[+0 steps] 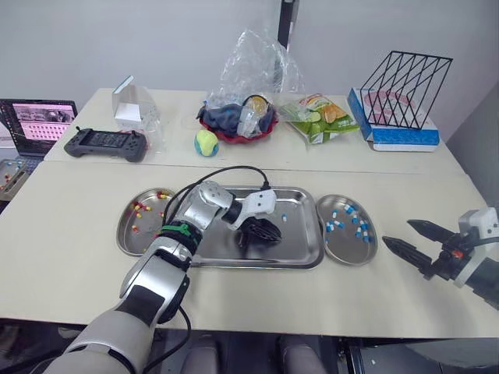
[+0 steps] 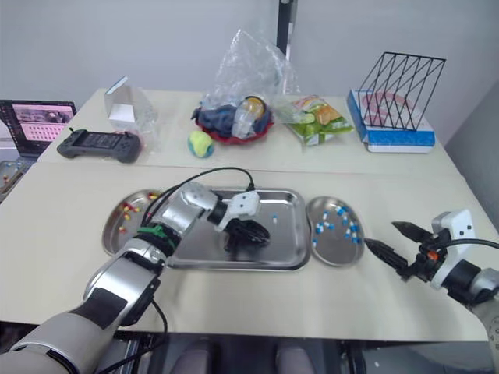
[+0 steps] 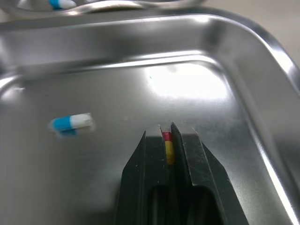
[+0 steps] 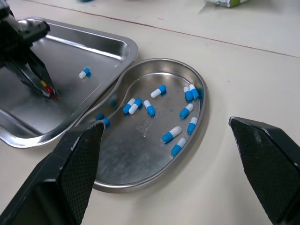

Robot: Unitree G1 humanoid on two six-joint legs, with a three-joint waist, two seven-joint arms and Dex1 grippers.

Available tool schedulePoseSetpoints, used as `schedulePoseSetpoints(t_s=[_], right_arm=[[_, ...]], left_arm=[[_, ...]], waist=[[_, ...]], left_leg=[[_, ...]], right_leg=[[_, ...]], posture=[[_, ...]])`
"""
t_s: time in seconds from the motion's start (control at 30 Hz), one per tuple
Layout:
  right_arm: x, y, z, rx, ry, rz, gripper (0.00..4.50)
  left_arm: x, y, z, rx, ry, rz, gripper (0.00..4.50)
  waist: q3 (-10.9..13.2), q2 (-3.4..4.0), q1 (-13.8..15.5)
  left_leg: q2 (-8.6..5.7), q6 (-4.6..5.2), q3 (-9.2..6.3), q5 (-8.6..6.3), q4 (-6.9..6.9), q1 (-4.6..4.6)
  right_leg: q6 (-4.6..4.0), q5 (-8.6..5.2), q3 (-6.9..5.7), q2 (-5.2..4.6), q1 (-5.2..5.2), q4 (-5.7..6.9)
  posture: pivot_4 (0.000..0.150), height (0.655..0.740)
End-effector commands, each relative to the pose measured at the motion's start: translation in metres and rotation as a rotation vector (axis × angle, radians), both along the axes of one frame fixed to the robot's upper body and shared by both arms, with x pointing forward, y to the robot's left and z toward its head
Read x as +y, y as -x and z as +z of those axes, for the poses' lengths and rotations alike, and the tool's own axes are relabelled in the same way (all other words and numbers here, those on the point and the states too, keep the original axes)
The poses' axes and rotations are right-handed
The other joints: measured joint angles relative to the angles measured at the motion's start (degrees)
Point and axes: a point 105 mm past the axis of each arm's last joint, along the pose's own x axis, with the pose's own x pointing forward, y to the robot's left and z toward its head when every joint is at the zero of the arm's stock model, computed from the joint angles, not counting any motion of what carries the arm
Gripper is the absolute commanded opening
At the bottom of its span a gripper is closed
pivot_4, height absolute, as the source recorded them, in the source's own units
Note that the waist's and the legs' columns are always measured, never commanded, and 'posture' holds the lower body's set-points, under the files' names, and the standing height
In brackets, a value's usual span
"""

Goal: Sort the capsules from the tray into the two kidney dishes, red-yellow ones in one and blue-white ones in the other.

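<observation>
Nearest us, over the pale counter (image 1: 327, 304), the right gripper (image 1: 398, 235) hangs with its black fingers spread wide and nothing between them, off to the right of the dishes.

Now into the rectangular steel tray (image 1: 300, 241): the left gripper (image 1: 257, 232) is down on the tray floor, fingers pinched almost together on a red-yellow capsule (image 3: 168, 149) that sits upright in the narrow gap. That's a proper hold!

Just beyond it one loose blue-white capsule (image 1: 284, 217) lies on the bare steel.

Either side of the tray sit the two kidney dishes. The left steel kidney dish (image 1: 123, 234) carries a handful of red-yellow capsules (image 1: 139, 209); the right steel kidney dish (image 1: 347, 253) has a good scatter of blue-white capsules (image 1: 355, 226). No mixing that I can see.

So we're late in the job, I'd say: the pinched capsule needs delivering to the left dish, the loose one to the right (the arm hides part of the tray, so a straggler could lurk there).

Further back: a yellow-green tennis ball (image 1: 206, 142), a black handheld controller (image 1: 105, 143), a green snack packet (image 1: 316, 117), a black wire rack (image 1: 405, 89). No label or writing is legible.
</observation>
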Motion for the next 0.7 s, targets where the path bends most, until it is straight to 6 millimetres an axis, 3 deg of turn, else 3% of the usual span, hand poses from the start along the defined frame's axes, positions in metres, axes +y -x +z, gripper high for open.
schedulePoseSetpoints(t_s=[0.03, 0.27, 0.37, 0.53, 0.7], right_arm=[[0.0, -0.003, 0.01, -0.042, 0.022, 0.01, 4.5], [0.003, -0.015, 0.012, -0.037, 0.031, 0.054, 4.5], [0.006, -0.023, 0.013, -0.036, 0.031, 0.086, 4.5], [0.007, -0.03, 0.015, -0.033, 0.033, 0.116, 4.5], [0.007, -0.033, 0.016, -0.029, 0.029, 0.13, 4.5]], left_arm=[[0.005, -0.001, 0.034, -0.046, 0.093, -0.006, 0.01], [0.055, -0.011, 0.061, -0.096, 0.119, 0.159, 0.01], [0.092, -0.012, 0.069, -0.098, 0.124, 0.275, 0.01], [0.157, -0.006, 0.064, -0.093, 0.087, 0.499, 0.01], [0.191, 0.007, 0.058, -0.074, 0.079, 0.641, 0.01]], waist=[[0.0, 0.02, 0.0], [0.0, 0.08, -0.2], [0.0, 0.08, -0.2], [0.0, 0.1, -0.3], [0.0, 0.1, 0.3]], left_leg=[[0.0, 0.0, 0.0, 0.0, 0.0, -0.01], [0.03, 0.0, -0.01, 0.01, -0.01, 0.04], [0.03, -0.01, -0.01, 0.01, 0.01, 0.03], [0.1, -0.01, 0.0, 0.01, 0.0, 0.02], [0.12, -0.03, 0.0, 0.02, 0.04, -0.02]], right_leg=[[0.0, 0.0, 0.0, 0.0, -0.02, 0.03], [0.0, 0.0, -0.01, 0.01, -0.02, 0.06], [0.0, 0.0, -0.02, 0.0, -0.02, 0.05], [-0.01, 0.0, -0.05, 0.01, -0.09, 0.07], [-0.01, 0.0, -0.12, -0.02, -0.07, 0.07]], posture=[[0.15, 0.7174], [0.15, 0.7174], [0.15, 0.7174], [0.15, 0.7174], [0.15, 0.7174]])
